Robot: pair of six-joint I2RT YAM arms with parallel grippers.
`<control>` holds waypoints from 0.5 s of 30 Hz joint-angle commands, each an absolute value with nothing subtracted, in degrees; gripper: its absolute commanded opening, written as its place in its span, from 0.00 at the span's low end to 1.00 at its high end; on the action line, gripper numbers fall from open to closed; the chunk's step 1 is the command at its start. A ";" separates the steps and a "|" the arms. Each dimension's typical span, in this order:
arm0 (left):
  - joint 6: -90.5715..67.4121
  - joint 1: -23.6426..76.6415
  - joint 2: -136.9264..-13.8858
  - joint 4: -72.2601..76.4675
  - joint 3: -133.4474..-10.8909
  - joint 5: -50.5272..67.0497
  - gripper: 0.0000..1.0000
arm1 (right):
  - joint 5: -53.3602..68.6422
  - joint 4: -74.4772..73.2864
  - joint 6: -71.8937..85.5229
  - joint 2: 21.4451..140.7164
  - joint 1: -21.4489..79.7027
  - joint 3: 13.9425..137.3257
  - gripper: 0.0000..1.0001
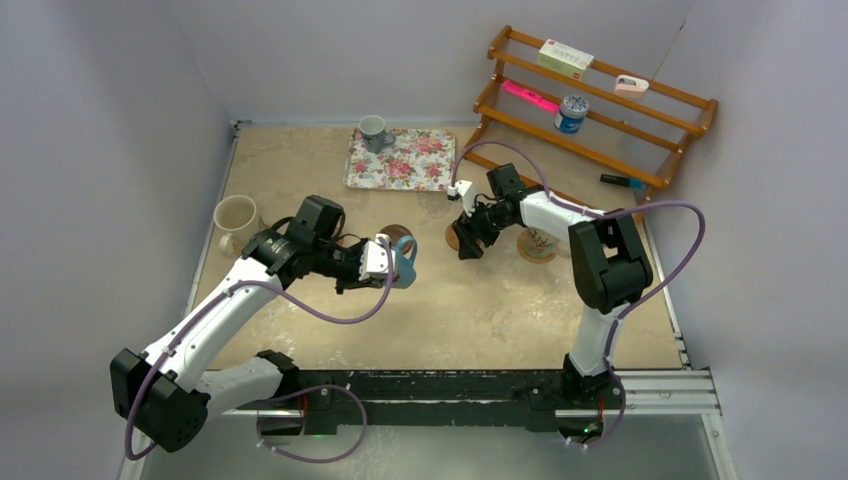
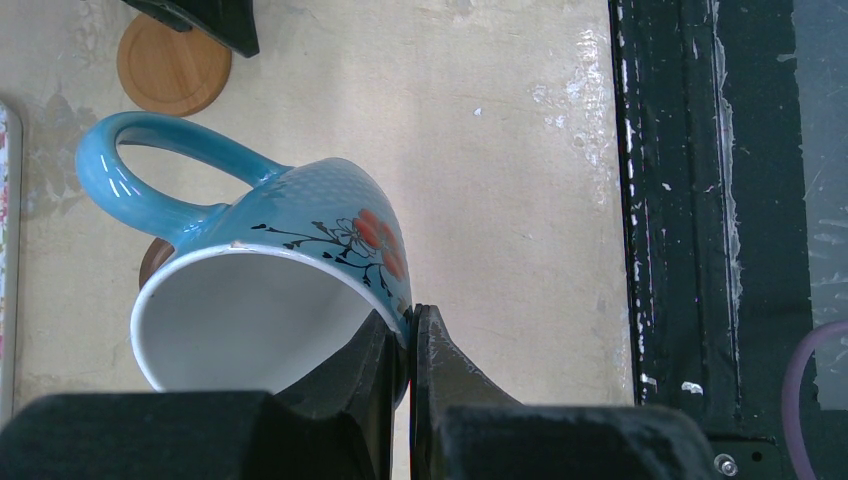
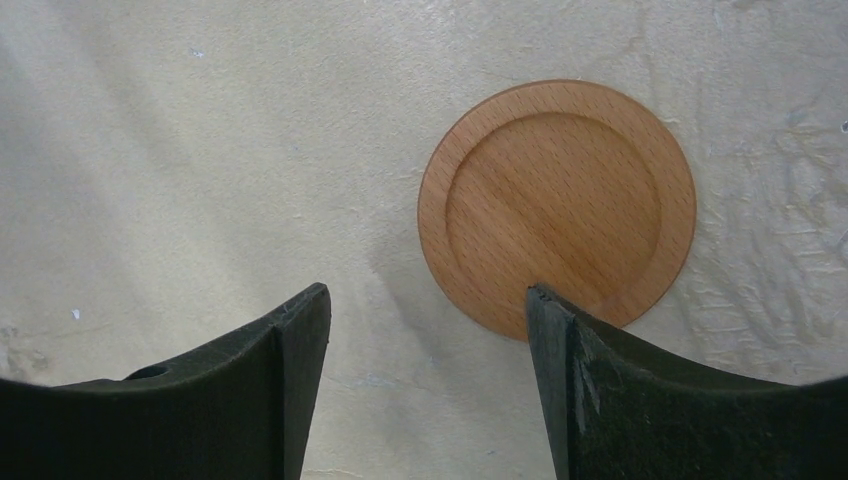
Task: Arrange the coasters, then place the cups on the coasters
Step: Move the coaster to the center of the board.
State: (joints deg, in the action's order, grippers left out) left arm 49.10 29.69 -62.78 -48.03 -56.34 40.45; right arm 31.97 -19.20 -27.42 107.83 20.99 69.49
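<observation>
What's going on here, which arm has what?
The left claw is shut on the rim of the light blue mug, close to a dark coaster. The right claw hangs open over a tan wooden coaster, holding nothing. A cream mug stands apart, off to the left.

Open tabletop point(image 1: 480, 310) front centre, floral tray point(image 1: 420, 160) and rack point(image 1: 610, 140) behind

A tray point(image 1: 400, 162) lies far back in the middle of the table point(image 1: 470, 310), with a small cup point(image 1: 373, 130) on its far left corner. A shelf rack point(image 1: 600, 110) stands far right. A big mug point(image 1: 236, 218) sits by the left edge. In the middle, the left gripper point(image 2: 410, 330) holds a tipped cup point(image 2: 300, 250) over part of one coaster point(image 2: 152, 262). Just right lies another coaster point(image 3: 557, 207), under the right gripper point(image 3: 428, 292).
</observation>
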 commanded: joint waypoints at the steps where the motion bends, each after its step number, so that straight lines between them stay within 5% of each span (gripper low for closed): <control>1: 51.36 29.95 -62.06 -45.26 -56.77 43.68 0.00 | 29.95 -23.69 -28.57 108.40 21.19 71.85 0.72; 15: 51.42 29.93 -62.14 -45.43 -56.86 43.76 0.00 | 30.94 -28.99 -31.55 107.91 21.18 73.51 0.69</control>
